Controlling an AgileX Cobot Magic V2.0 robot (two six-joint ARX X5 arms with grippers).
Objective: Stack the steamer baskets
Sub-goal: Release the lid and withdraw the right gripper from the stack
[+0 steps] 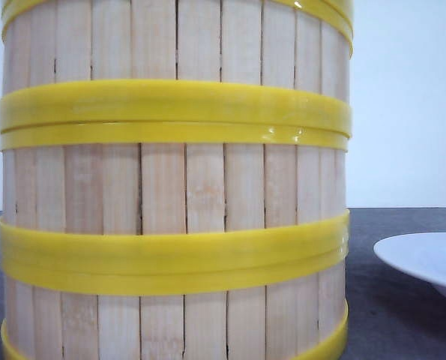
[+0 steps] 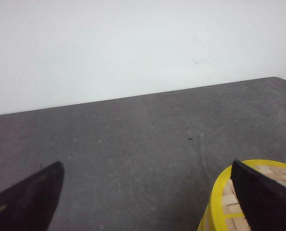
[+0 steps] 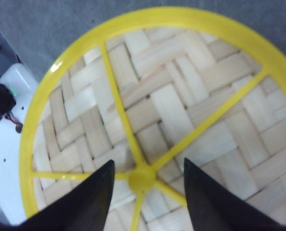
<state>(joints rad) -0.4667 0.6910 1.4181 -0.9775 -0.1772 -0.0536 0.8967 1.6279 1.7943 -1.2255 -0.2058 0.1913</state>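
steamer baskets (image 1: 174,187) stacked, plate (image 1: 425,262) right

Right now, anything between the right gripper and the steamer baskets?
Nothing visible. The right gripper hangs open directly over a yellow-rimmed woven bamboo face, with only air between them. That face is the lid. The white plate sits beside the stack, apart from it.

The front camera sat low, almost level with the bench (image 1: 402,315), and so close to the stacked steamer baskets (image 1: 174,187) that they filled most of its view, a white plate (image 1: 425,262) at the right edge. The left wrist camera looked obliquely across the bench toward a pale wall (image 2: 133,48), catching one yellow basket rim (image 2: 215,197). The right wrist camera looked straight down, very near, onto a woven lid (image 3: 181,106).
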